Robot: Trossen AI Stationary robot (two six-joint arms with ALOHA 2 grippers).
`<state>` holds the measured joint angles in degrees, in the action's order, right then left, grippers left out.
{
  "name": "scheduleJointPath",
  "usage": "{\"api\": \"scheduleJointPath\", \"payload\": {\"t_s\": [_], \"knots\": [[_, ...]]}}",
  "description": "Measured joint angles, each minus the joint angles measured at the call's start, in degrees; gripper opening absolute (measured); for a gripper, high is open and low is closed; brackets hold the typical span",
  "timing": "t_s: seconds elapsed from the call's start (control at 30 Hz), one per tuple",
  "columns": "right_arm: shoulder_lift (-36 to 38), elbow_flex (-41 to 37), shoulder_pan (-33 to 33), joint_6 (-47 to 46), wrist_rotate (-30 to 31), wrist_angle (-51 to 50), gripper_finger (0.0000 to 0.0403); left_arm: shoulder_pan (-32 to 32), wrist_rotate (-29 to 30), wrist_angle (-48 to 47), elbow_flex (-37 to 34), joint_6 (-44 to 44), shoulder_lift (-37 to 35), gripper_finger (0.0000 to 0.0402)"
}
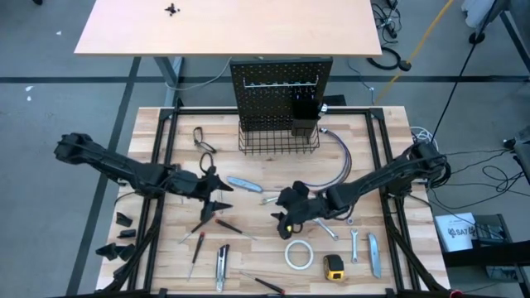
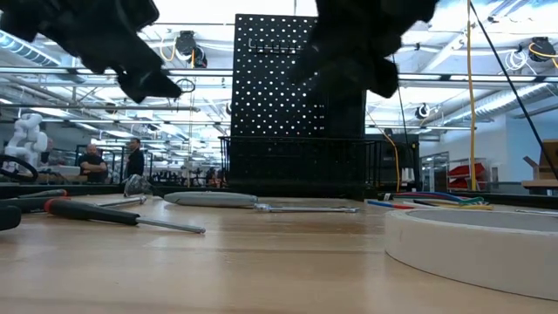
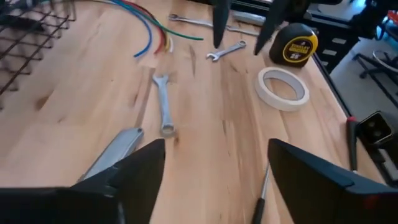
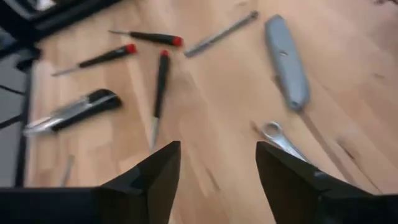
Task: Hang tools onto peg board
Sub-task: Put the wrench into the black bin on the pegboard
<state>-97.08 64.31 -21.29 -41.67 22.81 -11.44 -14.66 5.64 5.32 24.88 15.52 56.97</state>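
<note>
Peg board point(image 1: 280, 83), upper centre of the high view: hooks apparently bare; tools point(image 1: 298, 255) all lie on the counter point(image 1: 257, 165) below; left hand point(image 1: 222, 196) and right hand point(image 1: 281, 222) both apart, empty; hanging unstarted.

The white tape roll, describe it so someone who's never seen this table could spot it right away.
Start at the black peg board standing at the far edge of the wooden table, then come across to the near edge on the right arm's side. There the white tape roll lies flat beside a yellow tape measure. It is the only white ring among long, thin tools.
</note>
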Motion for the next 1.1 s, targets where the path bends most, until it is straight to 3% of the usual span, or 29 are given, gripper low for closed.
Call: {"api": "scheduleJointPath", "payload": {"t_s": [0.17,0.4,0.8,1.1], "knots": [[0.0,-2.2,-2.0,-0.6,5.1,-2.3,0.0167,0.9,-1.4,11.2,0.0,-0.9,11.0,0.0209],[0.0,-4.7,1.8,8.8,-7.8,-2.4,0.0158,4.1,-1.4,24.1,2.6,-0.8,26.2,0.0170],[0.0,-4.8,9.1,27.8,-12.7,-6.6,0.0157,5.7,-1.3,23.8,14.0,1.5,43.4,0.0162],[-0.1,-4.8,12.0,33.7,-14.6,-2.0,0.0157,5.7,1.7,21.7,14.0,4.8,45.4,0.0059]]}}
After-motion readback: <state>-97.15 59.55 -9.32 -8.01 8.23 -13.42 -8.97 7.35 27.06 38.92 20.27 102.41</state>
